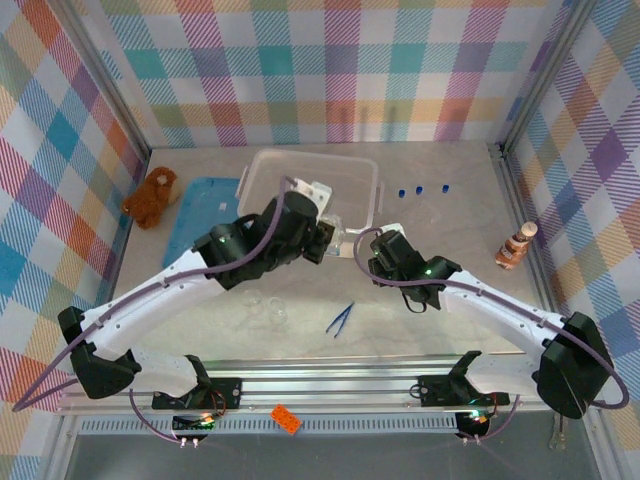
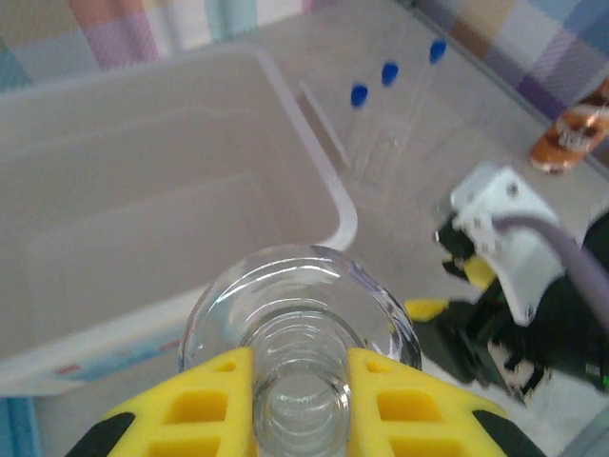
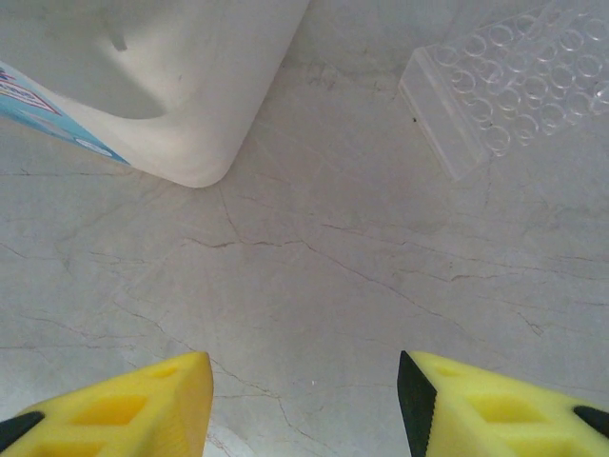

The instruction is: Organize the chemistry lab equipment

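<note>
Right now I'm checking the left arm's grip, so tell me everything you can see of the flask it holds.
The flask is round and clear, plastic or glass by its look, with a narrow neck and concentric rings showing through its wide body. It looks empty. The left pincer grips it between two yellow fingers, one on each side. It sits by the white bin, at a corner; whether it touches the bin I cannot tell.

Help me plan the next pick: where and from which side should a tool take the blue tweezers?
Grip the blue tweezers across their middle, coming straight down from above. They lie flat and slanted on the table, so the open right tool should close crosswise to their slim length.
</note>
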Controlling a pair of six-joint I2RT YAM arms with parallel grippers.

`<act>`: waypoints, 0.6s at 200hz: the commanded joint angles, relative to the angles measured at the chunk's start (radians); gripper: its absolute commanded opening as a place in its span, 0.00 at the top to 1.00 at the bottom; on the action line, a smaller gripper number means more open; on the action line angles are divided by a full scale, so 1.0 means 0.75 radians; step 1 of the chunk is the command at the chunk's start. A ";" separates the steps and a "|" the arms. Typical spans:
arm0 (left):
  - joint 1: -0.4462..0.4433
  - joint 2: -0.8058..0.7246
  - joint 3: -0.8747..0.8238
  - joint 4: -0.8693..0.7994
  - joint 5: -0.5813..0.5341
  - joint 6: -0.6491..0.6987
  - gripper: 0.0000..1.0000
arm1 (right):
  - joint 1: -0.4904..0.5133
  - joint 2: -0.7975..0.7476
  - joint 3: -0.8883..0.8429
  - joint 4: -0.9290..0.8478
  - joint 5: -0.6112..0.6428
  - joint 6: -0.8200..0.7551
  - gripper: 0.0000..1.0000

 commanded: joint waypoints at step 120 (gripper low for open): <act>0.369 0.700 0.629 0.037 0.250 0.141 0.89 | -0.063 -0.085 0.107 -0.138 -0.052 0.007 0.44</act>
